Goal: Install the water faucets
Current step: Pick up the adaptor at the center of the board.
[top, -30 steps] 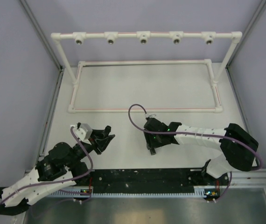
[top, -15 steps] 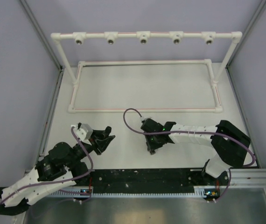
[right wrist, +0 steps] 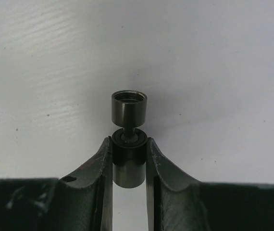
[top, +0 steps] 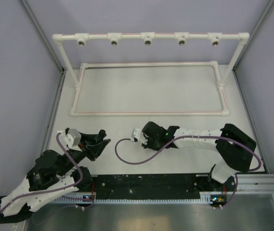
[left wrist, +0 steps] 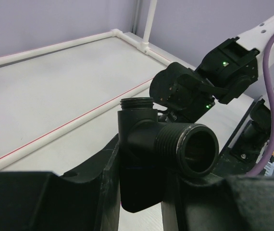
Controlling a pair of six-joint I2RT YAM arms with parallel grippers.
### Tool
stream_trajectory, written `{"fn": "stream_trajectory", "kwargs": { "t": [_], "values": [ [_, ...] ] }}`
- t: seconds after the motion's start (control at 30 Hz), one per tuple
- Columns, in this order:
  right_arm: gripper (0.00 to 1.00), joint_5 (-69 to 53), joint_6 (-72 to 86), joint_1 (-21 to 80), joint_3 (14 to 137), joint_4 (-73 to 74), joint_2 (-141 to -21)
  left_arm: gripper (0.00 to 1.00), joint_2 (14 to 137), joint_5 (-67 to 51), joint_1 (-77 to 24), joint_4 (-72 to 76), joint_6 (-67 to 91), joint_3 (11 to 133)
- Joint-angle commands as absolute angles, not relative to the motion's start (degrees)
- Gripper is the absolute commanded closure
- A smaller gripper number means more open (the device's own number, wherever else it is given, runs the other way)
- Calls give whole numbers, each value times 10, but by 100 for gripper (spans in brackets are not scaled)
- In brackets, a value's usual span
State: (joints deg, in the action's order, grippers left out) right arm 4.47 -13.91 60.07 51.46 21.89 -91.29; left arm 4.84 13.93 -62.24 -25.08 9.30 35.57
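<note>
**A:** what are the left jaws up to?

**B:** squeezed narrow on the T-shaped black faucet (left wrist: 146, 144). One threaded mouth faces the wrist cam and the other neck points up. It's held up off the table (top: 151, 91), near-left corner.

**A:** and the right jaws?

**B:** pinched tight round the stubby black cylinder (right wrist: 129, 109), with its round cap poking past the tips, low over the table's front middle. Can't tell if it's touching. The white pipe frame (top: 194, 64) is well apart, at the far end.
</note>
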Motion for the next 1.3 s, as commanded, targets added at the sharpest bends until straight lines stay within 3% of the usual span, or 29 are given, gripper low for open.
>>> {"fn": "stream_trajectory", "kwargs": {
  "t": [0.0, 0.13, 0.23, 0.5, 0.53, 0.57, 0.67, 0.77, 0.83, 0.97, 1.07, 1.1, 1.17, 1.27],
  "values": [
    [96, -59, -425, 583, 536, 223, -903, 100, 22, 112, -624, -243, 106, 390],
    [91, -135, -518, 565, 562, 273, -920, 100, 11, 109, -623, -246, 102, 405],
    [75, -152, -576, 566, 553, 269, -919, 100, 12, 112, -624, -249, 96, 411],
    [56, -135, -531, 565, 507, 146, -866, 100, 13, 113, -623, -255, 97, 408],
    [52, -136, -515, 566, 504, 128, -854, 100, 12, 113, -623, -255, 96, 407],
    [32, -128, -493, 565, 503, 103, -840, 100, 12, 113, -623, -253, 96, 407],
    [26, -98, -431, 565, 512, 45, -803, 100, 13, 110, -623, -247, 95, 409],
    [27, -65, -280, 564, 532, 5, -771, 100, 15, 112, -623, -246, 93, 418],
    [33, -29, -124, 565, 550, -4, -769, 100, 18, 119, -624, -249, 95, 426],
    [42, 96, 226, 564, 626, 119, -810, 100, 23, 150, -623, -260, 104, 439],
    [43, 95, 489, 564, 615, 184, -823, 100, 23, 159, -624, -260, 109, 440],
    [41, 77, 570, 565, 593, 171, -817, 100, 24, 158, -624, -258, 110, 437],
    [27, 50, 683, 569, 548, 124, -809, 100, 26, 154, -623, -251, 114, 433],
    [19, 105, 807, 597, 528, 132, -795, 100, 35, 135, -623, -232, 127, 421]
  ]
}}
